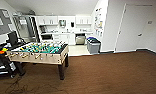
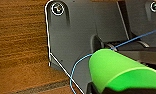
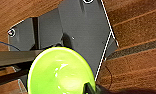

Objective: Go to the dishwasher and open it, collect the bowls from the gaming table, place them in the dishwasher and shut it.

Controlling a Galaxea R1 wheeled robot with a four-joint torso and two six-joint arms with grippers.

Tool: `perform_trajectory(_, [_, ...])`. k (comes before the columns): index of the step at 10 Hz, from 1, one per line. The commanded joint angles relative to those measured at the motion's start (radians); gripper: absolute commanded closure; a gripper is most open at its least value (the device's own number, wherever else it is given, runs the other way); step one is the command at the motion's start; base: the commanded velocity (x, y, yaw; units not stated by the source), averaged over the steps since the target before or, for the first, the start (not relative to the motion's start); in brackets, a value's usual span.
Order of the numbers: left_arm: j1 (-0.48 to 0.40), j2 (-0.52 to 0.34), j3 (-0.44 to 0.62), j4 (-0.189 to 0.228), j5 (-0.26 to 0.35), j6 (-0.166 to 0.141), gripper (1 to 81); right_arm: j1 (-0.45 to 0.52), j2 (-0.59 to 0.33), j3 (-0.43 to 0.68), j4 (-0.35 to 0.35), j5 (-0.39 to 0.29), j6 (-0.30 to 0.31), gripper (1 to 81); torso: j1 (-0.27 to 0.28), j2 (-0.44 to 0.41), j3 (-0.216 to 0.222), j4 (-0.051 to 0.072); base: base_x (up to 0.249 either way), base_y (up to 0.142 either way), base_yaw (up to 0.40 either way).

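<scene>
Left wrist view: my left gripper (image 2: 104, 87) clenches the bright green bowl (image 2: 116, 70); right wrist view: my right gripper (image 3: 90, 88) pinches the lime-green bowl (image 3: 60, 71). Driving jolts toward the dishwasher (image 1: 80, 39) could shake either rim loose.

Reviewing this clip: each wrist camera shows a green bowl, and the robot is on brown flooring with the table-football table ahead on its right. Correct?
Not quite. The head view shows the table-football table ahead on its left. The bright green bowl, paler bowl and brown flooring are right.
</scene>
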Motion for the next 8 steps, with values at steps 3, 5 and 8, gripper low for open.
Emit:
perform_trajectory(3, [-0.042, -0.008, -0.003, 0.006, 0.061, 0.004, 81.1, 0.036, -0.015, 0.0, -0.006, -0.048, 0.0, 81.1, 0.0, 0.0, 0.0, 0.0, 0.134, 0.0, 0.0])
perform_trajectory(5, [-0.041, -0.01, -0.003, 0.005, 0.061, 0.004, 81.1, 0.036, -0.012, 0.0, -0.009, -0.048, 0.0, 81.1, 0.0, 0.0, 0.0, 0.0, 0.135, 0.0, 0.0])
perform_trajectory(8, [-0.041, -0.008, -0.003, 0.006, 0.062, 0.004, 81.1, 0.036, -0.012, 0.0, -0.008, -0.049, 0.0, 81.1, 0.0, 0.0, 0.0, 0.0, 0.137, 0.0, 0.0])
